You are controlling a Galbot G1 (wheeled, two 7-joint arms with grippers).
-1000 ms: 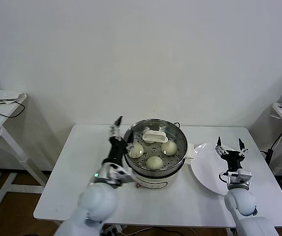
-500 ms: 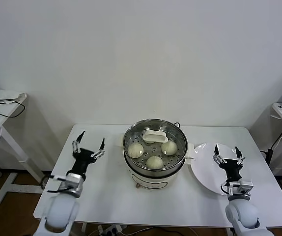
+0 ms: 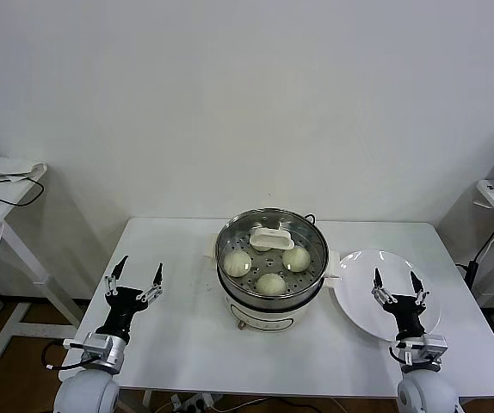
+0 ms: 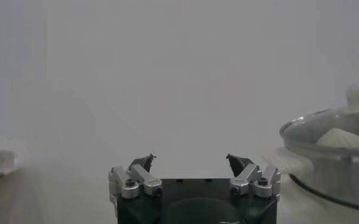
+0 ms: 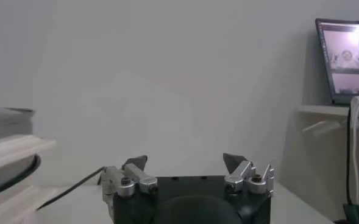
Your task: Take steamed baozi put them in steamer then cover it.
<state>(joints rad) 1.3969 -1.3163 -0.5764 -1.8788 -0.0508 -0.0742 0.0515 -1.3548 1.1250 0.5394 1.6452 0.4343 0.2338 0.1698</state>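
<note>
— Head view: where does it all sit?

— The round shiny stainless-steel steamer (image 3: 271,258) stands mid-table, glass lid on, with pale cream dome-shaped steamed baozi (image 3: 271,283) inside. My left gripper (image 3: 135,282) hovers at its nine o'clock, my right gripper (image 3: 396,286) at three o'clock over the flat white plate (image 3: 359,292); both are spread and empty.

— Left wrist view?

— Fingers wide apart; steamer and a bun (image 4: 341,139) well off. I judge the job covered, so I'd stay clear of it.

— Right wrist view?

— Fingers spread there too, nothing between them.
</note>
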